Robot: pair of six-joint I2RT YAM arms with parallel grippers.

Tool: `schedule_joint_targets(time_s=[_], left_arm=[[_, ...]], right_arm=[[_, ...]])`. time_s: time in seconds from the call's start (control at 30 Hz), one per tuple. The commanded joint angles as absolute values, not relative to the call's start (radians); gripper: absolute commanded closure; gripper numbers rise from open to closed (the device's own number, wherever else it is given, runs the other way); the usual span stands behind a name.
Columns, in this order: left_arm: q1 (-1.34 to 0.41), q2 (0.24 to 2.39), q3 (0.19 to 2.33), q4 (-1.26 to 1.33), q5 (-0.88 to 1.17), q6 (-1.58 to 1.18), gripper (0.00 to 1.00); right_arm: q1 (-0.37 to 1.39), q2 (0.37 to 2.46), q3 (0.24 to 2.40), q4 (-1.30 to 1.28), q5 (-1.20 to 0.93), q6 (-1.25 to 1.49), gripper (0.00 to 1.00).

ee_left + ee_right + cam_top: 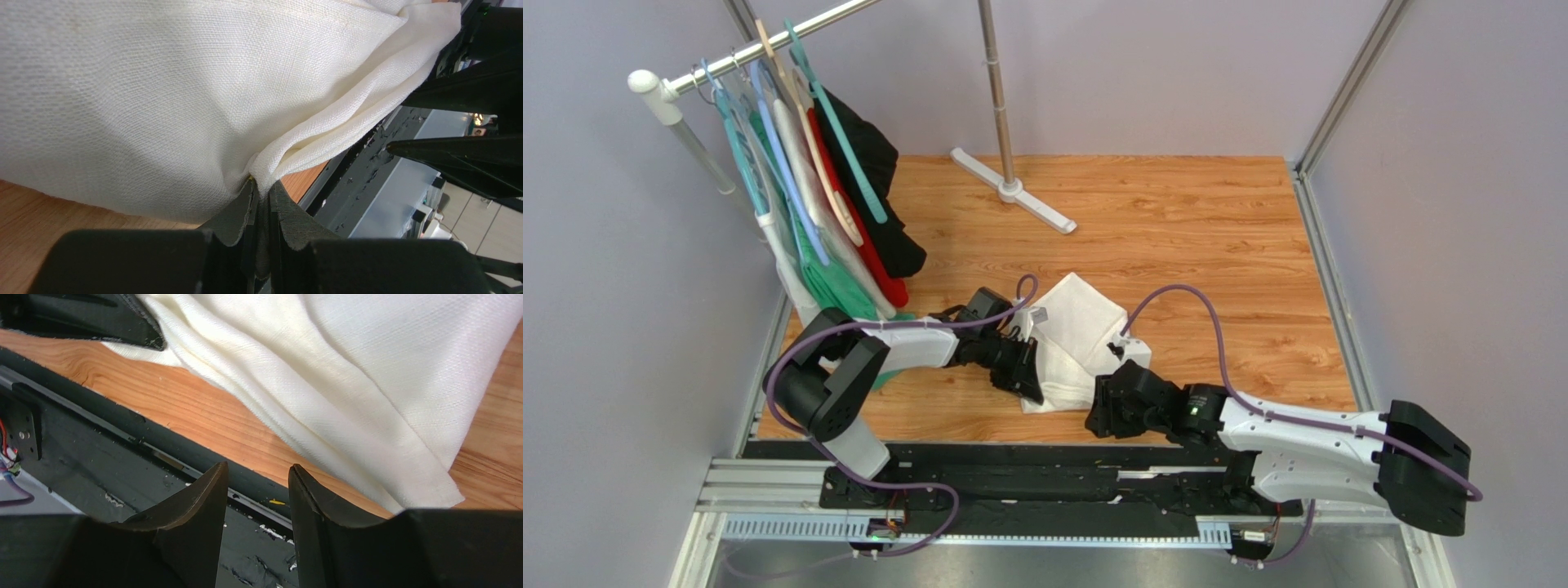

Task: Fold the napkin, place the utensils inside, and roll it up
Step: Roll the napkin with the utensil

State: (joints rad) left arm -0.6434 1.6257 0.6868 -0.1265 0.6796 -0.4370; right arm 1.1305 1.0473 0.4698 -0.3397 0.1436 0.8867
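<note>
- Black fingers (236, 214) of the left gripper (263, 188) filled the bottom of the left wrist view. They were pressed together on a pinched fold of the large, plain white woven cloth napkin (153, 92), and the fabric bunched into creases at the pinch.
- Seen from its own wrist camera, the right gripper (258, 474) had its two dark curved fingers (199, 505) standing apart with nothing between them. Only the black metal rail (92, 447) and the edge of the wood showed through the gap.
- Folded layers of the napkin (380, 367) lay on the wood just beyond those fingers. Its near corner sat just beside one of them, though whether it touched could not be told.
- From overhead, the napkin (1078, 325) lay folded on the orange-brown wood-grain tabletop (1210, 233), near the middle and close to the near edge.
- It sat between the two grippers, with the left gripper (1024, 368) at its near left side and the right gripper (1114, 395) at its near right side.
- The black rail (1038, 472) ran along the near edge of the tabletop and carried both arm bases.
- At the far left stood a white clothes rack (683, 83) hung with green, white, red and black garments (830, 208).
- A grey pole (995, 86) on a flat white foot stood on the far part of the wood.
</note>
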Motion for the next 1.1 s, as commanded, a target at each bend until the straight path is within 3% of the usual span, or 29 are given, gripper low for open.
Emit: schedule_joint_targets(time_s=[0.0, 0.67, 1.07], left_arm=[[-0.641, 1.644, 0.664, -0.144, 0.661, -0.43, 0.98], [-0.64, 1.655, 0.664, -0.146, 0.664, -0.423, 0.99], [-0.641, 1.663, 0.664, -0.143, 0.672, -0.423, 1.0]], right_arm=[[1.137, 1.054, 0.43, -0.255, 0.228, 0.956, 0.55], [1.131, 0.966, 0.448, -0.394, 0.517, 0.907, 0.55], [1.072, 1.006, 0.471, -0.342, 0.52, 0.799, 0.56]])
